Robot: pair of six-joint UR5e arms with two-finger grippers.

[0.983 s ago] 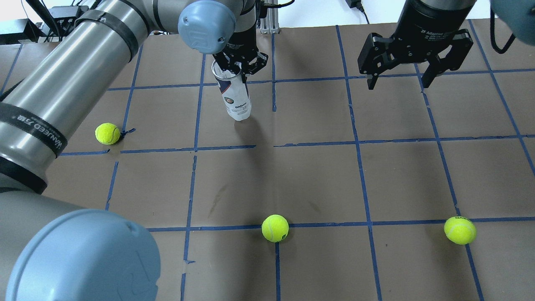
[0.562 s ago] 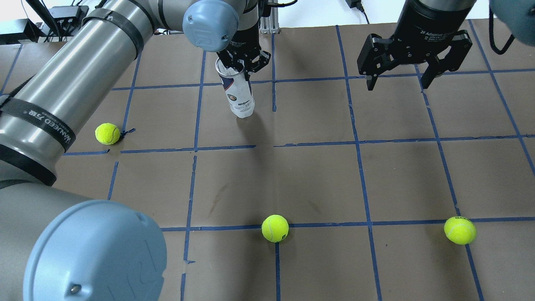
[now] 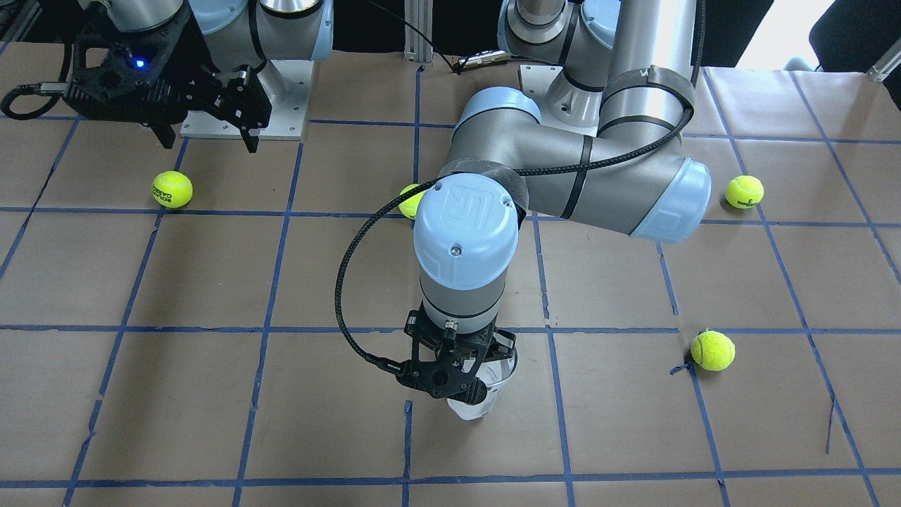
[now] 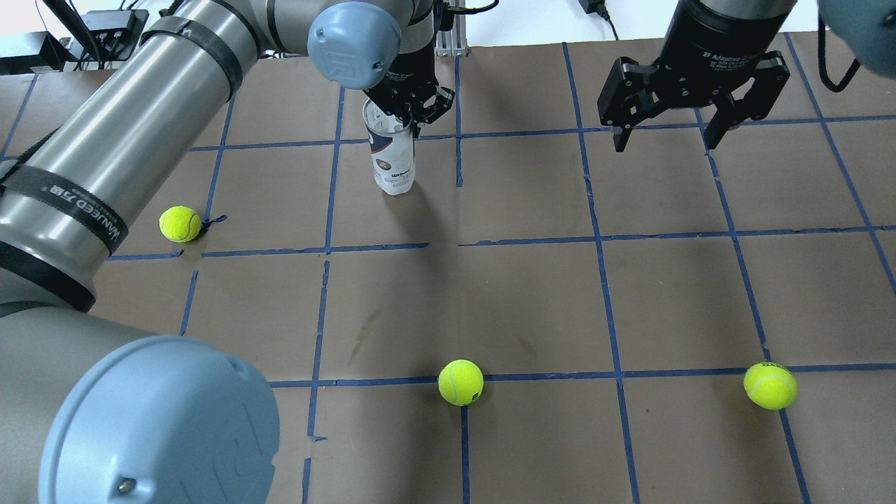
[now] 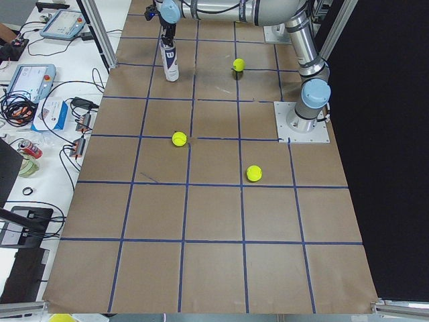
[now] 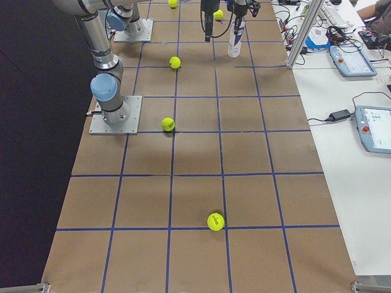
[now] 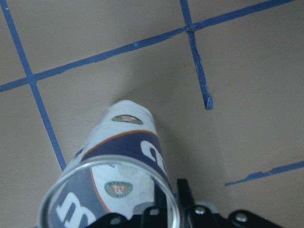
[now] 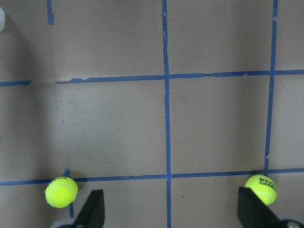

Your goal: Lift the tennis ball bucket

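The tennis ball bucket (image 4: 392, 157) is a clear tube with a white and navy label, nearly upright at the far middle-left of the table. My left gripper (image 4: 406, 112) is just opening at its open rim from above, one finger inside and one outside. The left wrist view looks down the tube (image 7: 128, 152) to the paper below. I cannot tell whether its base touches the table. The tube also shows under the wrist in the front-facing view (image 3: 479, 405). My right gripper (image 4: 666, 142) is open and empty, hovering above the right of the table.
Yellow-green tennis balls lie on the brown paper: one at the left (image 4: 180, 223), one at the near middle (image 4: 460, 382), one at the near right (image 4: 770, 385). Blue tape lines grid the table. An aluminium post (image 4: 448, 35) stands behind the tube.
The tube has swung slightly. My left gripper has shifted slightly right and away, now starting to open at the rim. The right gripper has not moved.
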